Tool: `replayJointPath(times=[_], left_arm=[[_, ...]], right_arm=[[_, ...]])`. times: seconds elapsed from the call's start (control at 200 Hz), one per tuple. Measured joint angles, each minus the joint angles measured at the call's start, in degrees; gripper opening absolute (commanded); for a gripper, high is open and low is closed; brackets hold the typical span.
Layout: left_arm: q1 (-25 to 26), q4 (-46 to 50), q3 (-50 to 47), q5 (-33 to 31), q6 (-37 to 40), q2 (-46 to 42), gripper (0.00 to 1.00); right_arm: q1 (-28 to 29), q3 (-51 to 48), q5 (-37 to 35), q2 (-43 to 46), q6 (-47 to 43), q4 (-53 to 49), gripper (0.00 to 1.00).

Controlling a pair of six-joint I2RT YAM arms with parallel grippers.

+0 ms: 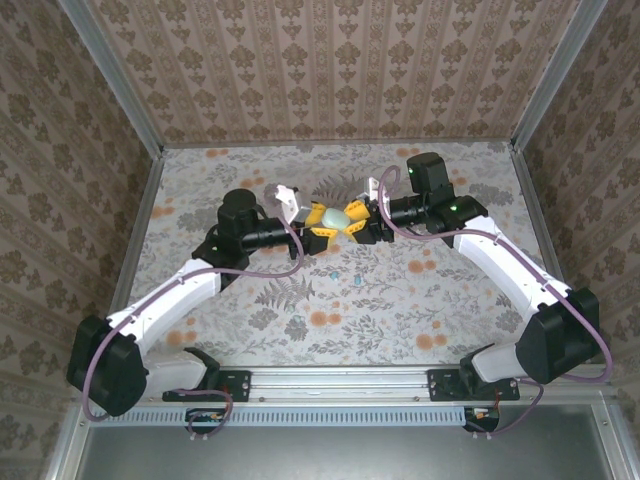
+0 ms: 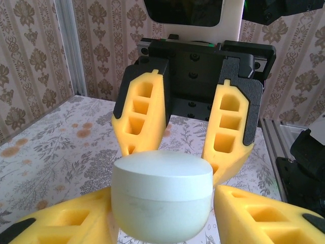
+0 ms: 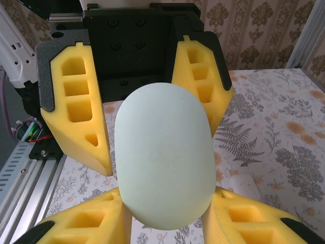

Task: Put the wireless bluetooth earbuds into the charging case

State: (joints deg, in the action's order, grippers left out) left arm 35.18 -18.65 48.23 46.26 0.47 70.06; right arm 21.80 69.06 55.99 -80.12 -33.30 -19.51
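The top external camera looks steeply down from above and behind the arm bases (image 1: 222,381), far enough to take in the whole table (image 1: 250,320). Each wrist camera looks closely along its own yellow fingers (image 2: 264,213); the two face each other, sharing the pale case (image 3: 162,157)

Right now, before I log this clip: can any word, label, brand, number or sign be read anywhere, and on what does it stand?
No readable text in any view.
On the charging case: nothing, a plain pale shell with no logo or print on the sides that show.
On the table cover: a floral pattern, no lettering.
On the wallpaper: repeated ornament, no lettering.
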Motion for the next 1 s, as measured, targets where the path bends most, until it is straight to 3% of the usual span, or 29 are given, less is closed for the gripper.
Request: replayJointPath(times=[0.395, 0.73, 1.0], left_arm=[[0.09, 0.04, 0.61, -0.04, 0.33, 0.72, 0.34], [0.35, -0.04, 0.61, -1.57, 0.11, 0.72, 0.29], [0.48, -7.93, -3.76, -8.15, -3.43, 0.22, 0.28]], right_arm=[[-0.02, 0.22, 0.22, -0.13, -1.01, -0.31, 0.40], [-0.02, -0.85, -1.70, 1.05, 0.79, 1.84, 0.59], [-0.57, -4.22, -5.03, 8.13, 9.81, 6.75, 0.65]])
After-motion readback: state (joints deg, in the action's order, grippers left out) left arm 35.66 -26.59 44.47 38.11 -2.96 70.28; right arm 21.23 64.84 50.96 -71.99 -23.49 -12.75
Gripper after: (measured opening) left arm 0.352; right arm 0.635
